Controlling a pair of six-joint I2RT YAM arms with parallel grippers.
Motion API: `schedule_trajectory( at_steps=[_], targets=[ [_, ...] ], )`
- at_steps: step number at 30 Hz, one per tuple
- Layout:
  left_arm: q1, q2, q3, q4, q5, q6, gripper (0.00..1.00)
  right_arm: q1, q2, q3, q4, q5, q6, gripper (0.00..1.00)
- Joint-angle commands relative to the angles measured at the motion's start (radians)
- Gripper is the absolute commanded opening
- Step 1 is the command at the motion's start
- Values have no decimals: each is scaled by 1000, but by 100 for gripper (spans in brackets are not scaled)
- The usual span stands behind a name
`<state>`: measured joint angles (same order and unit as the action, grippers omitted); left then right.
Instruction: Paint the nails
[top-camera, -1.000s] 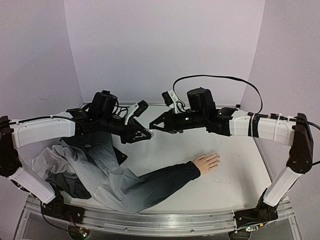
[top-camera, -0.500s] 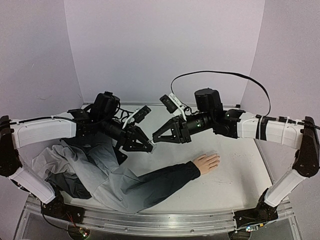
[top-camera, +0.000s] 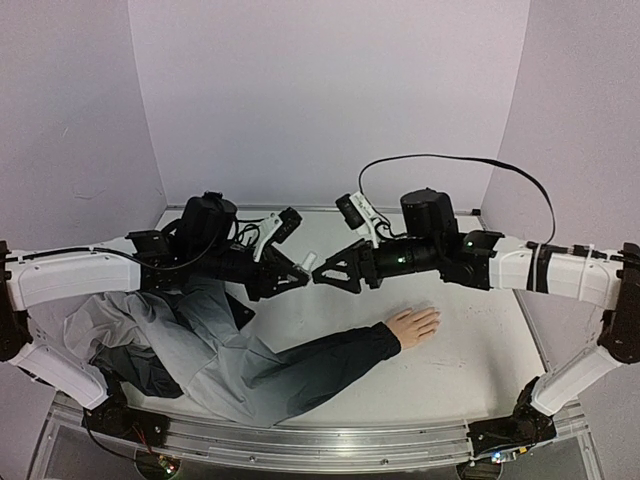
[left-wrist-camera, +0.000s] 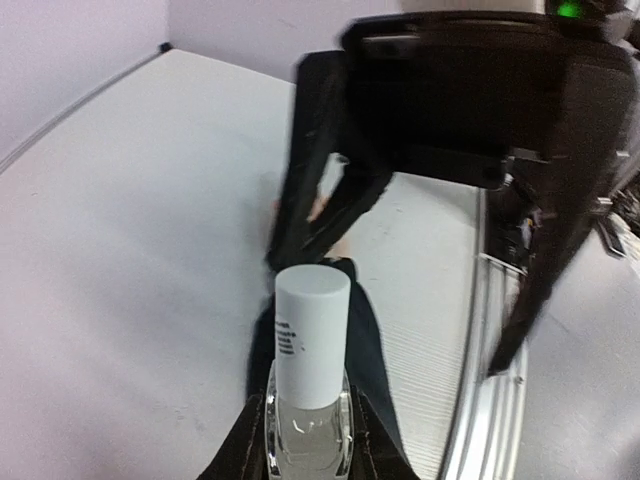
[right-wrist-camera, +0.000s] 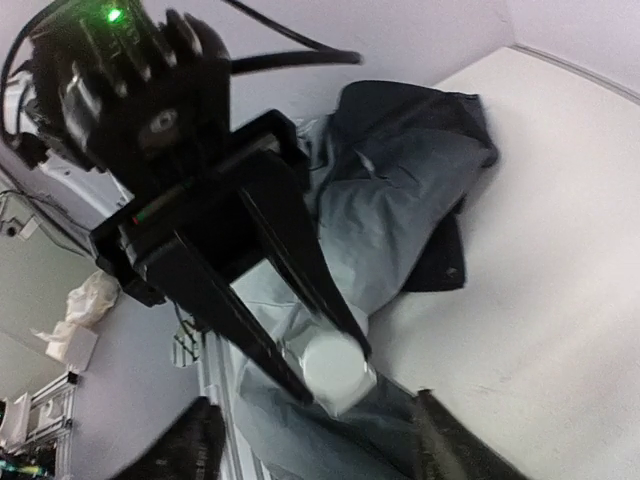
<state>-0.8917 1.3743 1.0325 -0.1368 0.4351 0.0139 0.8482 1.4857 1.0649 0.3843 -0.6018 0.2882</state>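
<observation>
My right gripper (top-camera: 328, 276) has stayed open since a second ago. From above, my left gripper (top-camera: 298, 272) stays clamped on the small bottle (top-camera: 310, 262), held above the surface (top-camera: 480, 350). The nails (top-camera: 436, 317) lie well apart from it, on the mannequin hand (top-camera: 412, 326) at a dark sleeve's (top-camera: 335, 355) end.

Left wrist: the white cap (left-wrist-camera: 312, 320) is on, with clear liquid (left-wrist-camera: 305, 440) in the see-through body below.

Right wrist: that cap sits just ahead of my spread fingers (right-wrist-camera: 195, 445), apart from them.
</observation>
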Motion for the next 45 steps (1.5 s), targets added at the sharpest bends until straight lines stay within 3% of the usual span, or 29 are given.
schedule_trajectory(
  at_steps=[1,6,14,22,25,31,37,45],
  targets=[
    [0,-70,-64,163,-332,-48,0,8,-148,-35,12,274,122,95],
    [-1,-72,-104,199,-521,-109,0,8,-239,-124,73,499,346,98],
    [-11,-35,-107,214,-628,-155,0,37,-54,-20,187,429,482,96],
    [-35,-36,-120,217,-637,-152,0,103,141,173,182,473,502,78],
    [-40,-34,-123,218,-635,-150,0,126,168,209,176,515,481,76],
    [-46,-31,-115,218,-629,-150,0,151,226,269,145,587,459,59],
    [-50,-27,-108,218,-618,-152,0,161,275,327,112,639,437,52],
    [-55,-41,-108,217,-608,-159,0,164,306,343,99,653,411,34]
  ],
)
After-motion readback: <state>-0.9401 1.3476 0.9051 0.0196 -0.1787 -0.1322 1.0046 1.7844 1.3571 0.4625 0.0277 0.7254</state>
